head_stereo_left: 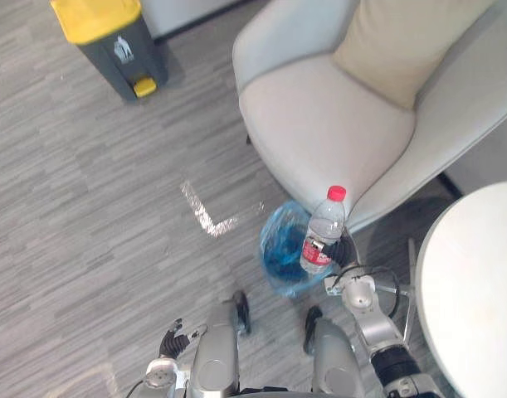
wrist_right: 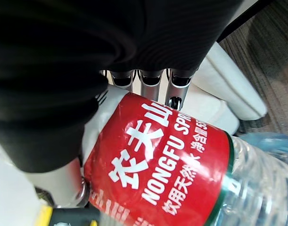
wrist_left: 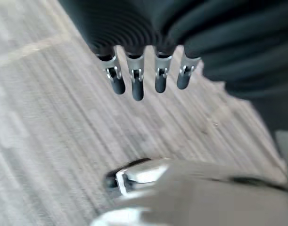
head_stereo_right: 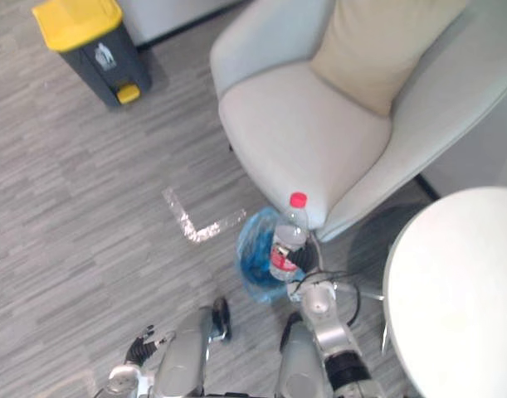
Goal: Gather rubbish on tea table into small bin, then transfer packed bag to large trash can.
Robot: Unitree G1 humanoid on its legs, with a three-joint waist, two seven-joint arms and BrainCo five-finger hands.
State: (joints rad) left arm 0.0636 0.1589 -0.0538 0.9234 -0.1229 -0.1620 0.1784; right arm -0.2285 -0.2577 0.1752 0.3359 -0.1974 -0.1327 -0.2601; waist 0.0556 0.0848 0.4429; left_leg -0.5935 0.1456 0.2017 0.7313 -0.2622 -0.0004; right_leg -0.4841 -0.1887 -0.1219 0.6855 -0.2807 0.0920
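Underfoot runs a grey plank floor (head_stereo_left: 87, 207), with an L of silver tape (head_stereo_left: 205, 217) stuck to it. Past the tape stands a pale armchair (head_stereo_left: 319, 124) with a beige cushion (head_stereo_left: 402, 41) against its back. To the robot's right is the round white tea table, its visible top bare. Far off to the left sits a dark can (head_stereo_left: 112, 50) with a yellow lid and yellow pedal. A small bin (head_stereo_left: 278, 249) lined with a blue bag stands on the floor just before the chair's front edge, between tape and tea table.

The right hand (head_stereo_left: 346, 251) grips a clear bottle (head_stereo_left: 324, 232), its fingers (wrist_right: 148, 77) curled round the red label. The bottle's long axis is nearly upright: the red cap points up and leans a little toward the chair, and the base hangs over the bin's near-right rim, above the blue bag. Whether the base touches the bag cannot be told.

The left hand (head_stereo_left: 172, 340) hangs low over the floor at the robot's left side, fingers (wrist_left: 136, 84) loose and apart, holding nothing.
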